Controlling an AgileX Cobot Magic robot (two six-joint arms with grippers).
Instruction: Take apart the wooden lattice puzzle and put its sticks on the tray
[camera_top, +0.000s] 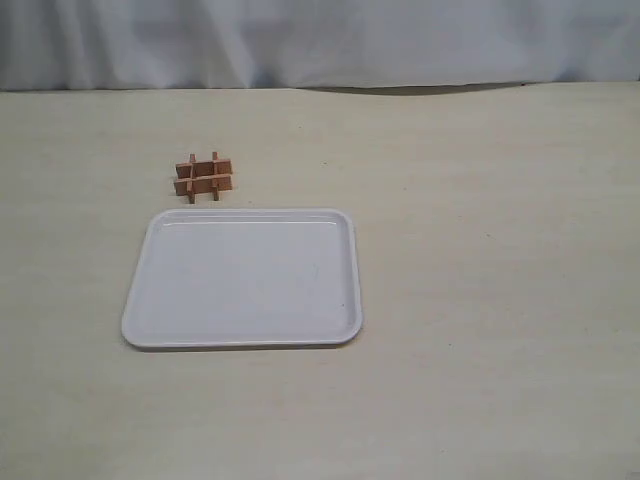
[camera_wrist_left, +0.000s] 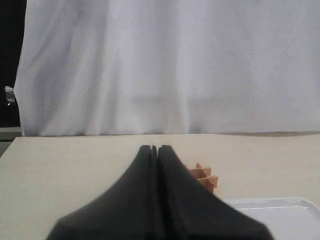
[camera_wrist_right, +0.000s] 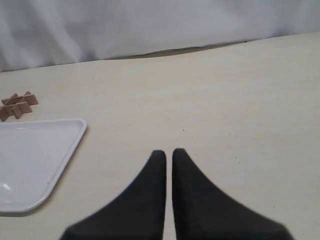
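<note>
Lattice puzzle (camera_top: 203, 177) — seemingly clear of tray (camera_top: 250, 214)

Here's the left gripper (camera_wrist_left: 154, 149): two matte black fingers, broad at the base, tapering to narrow rounded tips. The right gripper (camera_wrist_right: 169, 154) looks identical.

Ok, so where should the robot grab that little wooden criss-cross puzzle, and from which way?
Probably a stick end that pokes out past the crossings of the wooden lattice puzzle, pinched across its thin sides, coming straight down from above. The puzzle lies flat on the table, so nothing can slip underneath, and the tray sits close beside it.
</note>
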